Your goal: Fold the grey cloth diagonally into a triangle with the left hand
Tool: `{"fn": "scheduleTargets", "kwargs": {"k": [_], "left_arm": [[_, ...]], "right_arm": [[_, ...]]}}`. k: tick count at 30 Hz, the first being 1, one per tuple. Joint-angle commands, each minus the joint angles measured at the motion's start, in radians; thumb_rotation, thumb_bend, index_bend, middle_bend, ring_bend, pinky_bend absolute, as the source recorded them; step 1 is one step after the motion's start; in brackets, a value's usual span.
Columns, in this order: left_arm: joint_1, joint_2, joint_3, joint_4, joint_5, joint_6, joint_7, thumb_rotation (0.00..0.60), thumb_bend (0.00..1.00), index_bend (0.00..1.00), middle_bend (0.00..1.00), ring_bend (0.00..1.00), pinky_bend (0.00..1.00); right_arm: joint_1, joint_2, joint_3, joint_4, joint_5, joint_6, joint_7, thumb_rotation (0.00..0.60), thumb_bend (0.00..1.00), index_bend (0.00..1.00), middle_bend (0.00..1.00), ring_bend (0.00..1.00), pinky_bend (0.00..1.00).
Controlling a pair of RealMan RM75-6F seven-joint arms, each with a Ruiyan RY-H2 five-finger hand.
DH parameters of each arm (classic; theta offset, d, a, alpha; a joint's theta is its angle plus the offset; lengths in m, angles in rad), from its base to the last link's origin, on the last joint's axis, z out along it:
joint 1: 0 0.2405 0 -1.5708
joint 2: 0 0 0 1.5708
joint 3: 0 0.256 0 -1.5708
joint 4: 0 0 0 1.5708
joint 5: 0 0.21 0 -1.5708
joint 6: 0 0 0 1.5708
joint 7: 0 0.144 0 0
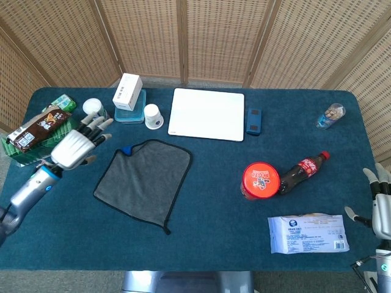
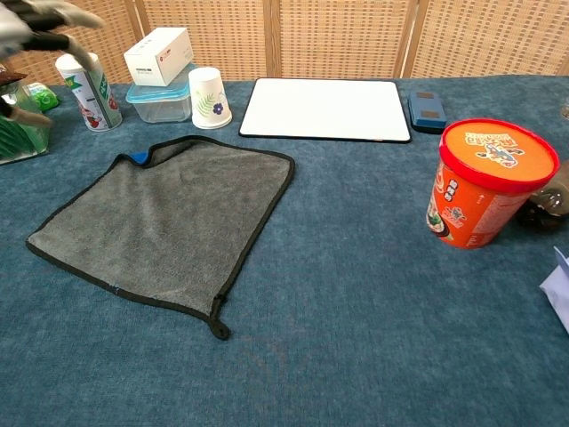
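Observation:
The grey cloth (image 1: 145,182) (image 2: 169,221) lies flat on the blue table, black-edged, with a blue tag at its far left corner. My left hand (image 1: 76,146) (image 2: 31,20) hovers above the table just left of that far corner, fingers spread and holding nothing. It is apart from the cloth. My right hand (image 1: 380,204) stays at the table's right edge, fingers apart and empty; the chest view does not show it.
Behind the cloth stand a can (image 2: 86,91), a plastic box with a white carton (image 2: 160,73) and a paper cup (image 2: 209,98). A white board (image 1: 207,113), orange tub (image 1: 260,179), cola bottle (image 1: 303,171), wipes pack (image 1: 308,234) and green snack pile (image 1: 36,131) also sit here.

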Motion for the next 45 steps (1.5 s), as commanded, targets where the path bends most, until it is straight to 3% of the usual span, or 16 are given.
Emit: {"fn": "scheduleTargets", "kwargs": {"k": [1, 4, 15, 34, 45], "left_arm": [[-0.063, -0.072, 0.032, 0.098, 0.018, -0.065, -0.033, 0.600, 0.06, 0.30, 0.00, 0.00, 0.04], [-0.126, -0.141, 0.058, 0.172, 0.028, -0.149, -0.005, 0.600, 0.06, 0.30, 0.00, 0.00, 0.04], [-0.172, -0.231, 0.115, 0.265, 0.021, -0.224, 0.031, 0.600, 0.07, 0.28, 0.00, 0.00, 0.00], [-0.206, -0.238, 0.204, 0.289, 0.034, -0.267, 0.057, 0.600, 0.08, 0.29, 0.00, 0.00, 0.01], [-0.201, -0.256, 0.209, 0.301, 0.005, -0.294, 0.069, 0.600, 0.08, 0.30, 0.00, 0.00, 0.02]], "right_arm": [[0.002, -0.001, 0.002, 0.001, 0.009, -0.006, -0.001, 0.600, 0.00, 0.13, 0.00, 0.00, 0.00], [0.009, 0.000, 0.008, 0.007, 0.039, -0.034, 0.005, 0.600, 0.00, 0.13, 0.00, 0.00, 0.00], [0.002, 0.014, 0.011, 0.002, 0.050, -0.034, 0.033, 0.600, 0.00, 0.13, 0.00, 0.00, 0.00], [0.004, 0.021, 0.013, 0.005, 0.059, -0.046, 0.055, 0.600, 0.00, 0.13, 0.00, 0.00, 0.00], [0.007, 0.018, 0.008, 0.008, 0.054, -0.049, 0.055, 0.600, 0.00, 0.13, 0.00, 0.00, 0.00]]}}
